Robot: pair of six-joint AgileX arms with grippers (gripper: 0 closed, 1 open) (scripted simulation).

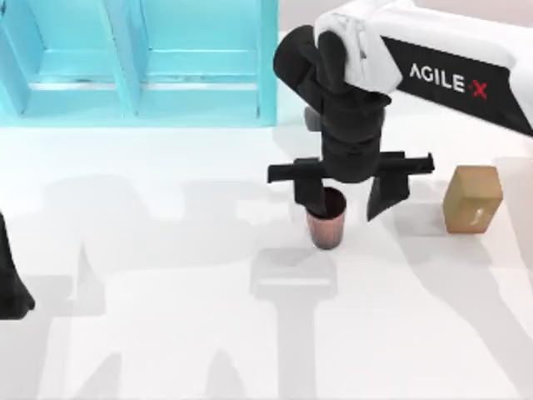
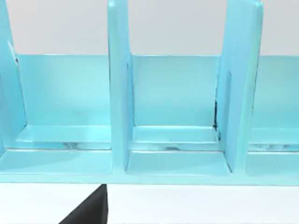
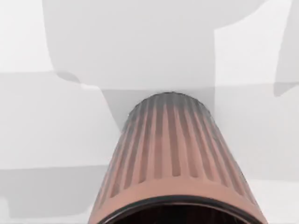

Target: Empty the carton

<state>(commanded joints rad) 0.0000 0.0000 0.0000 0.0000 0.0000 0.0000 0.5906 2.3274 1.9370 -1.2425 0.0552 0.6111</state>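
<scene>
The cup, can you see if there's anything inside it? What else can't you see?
- Cup inside: top view, the right gripper covers its mouth; right wrist view, the rim is cut off by the edge.
- Left arm: top view, cut off at the left edge.
- Carton contents: top view, it looks closed.

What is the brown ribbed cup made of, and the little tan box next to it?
The cup looks like matte plastic or card, judging by its even vertical ribs and dark rim; hard to say which. The box looks like plain cardboard: flat tan faces, dull finish. The right gripper hangs open over the cup.
</scene>
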